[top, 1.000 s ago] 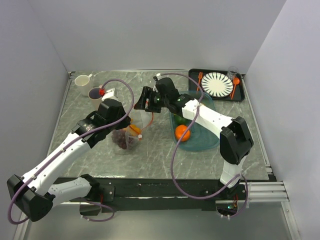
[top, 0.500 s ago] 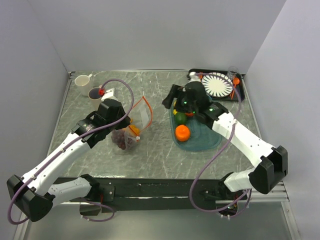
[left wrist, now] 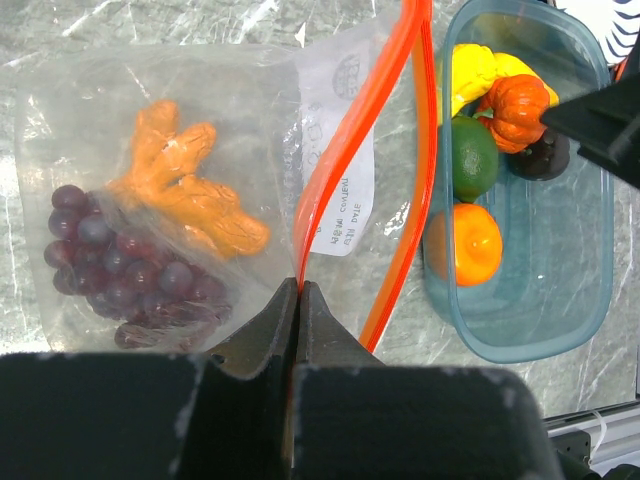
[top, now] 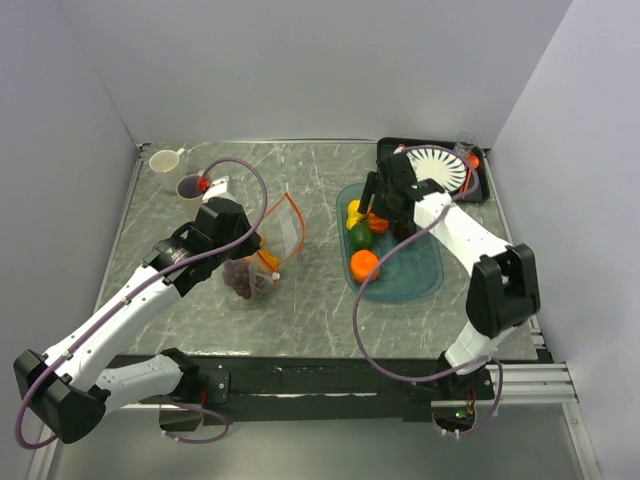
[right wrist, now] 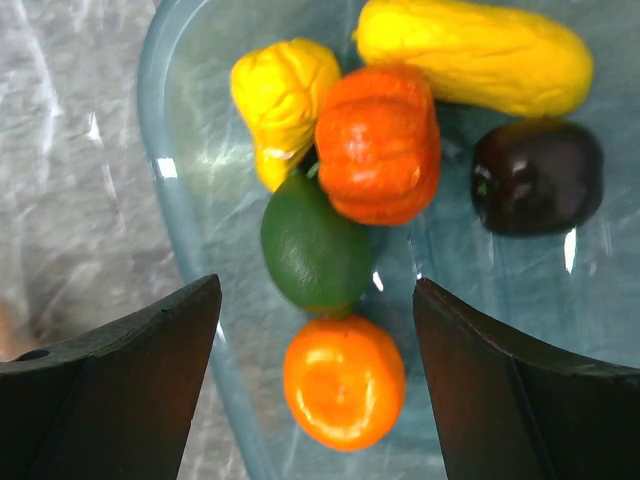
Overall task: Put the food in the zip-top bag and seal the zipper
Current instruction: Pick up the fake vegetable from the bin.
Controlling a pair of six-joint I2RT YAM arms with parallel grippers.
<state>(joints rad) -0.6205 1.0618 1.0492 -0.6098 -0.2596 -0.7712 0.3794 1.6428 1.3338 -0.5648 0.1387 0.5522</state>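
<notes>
The bag [left wrist: 80, 120] pinched at its mouth; fruit [right wrist: 343, 380] in the tray [right wrist: 175, 230].
Left end effector [left wrist: 298, 292] clamped on the zipper [left wrist: 425, 150] of the bag on the table [top: 300, 310], grapes [left wrist: 120, 270] inside; its white label [left wrist: 345, 190] is unreadable. Right end effector [right wrist: 316, 290], fingers wide apart, hangs over the tray's fruit.

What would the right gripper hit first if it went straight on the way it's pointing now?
Probably the green fruit in the teal tray, centred under the open right gripper; the orange beside it is nearly as likely, since depth is unclear.
</notes>
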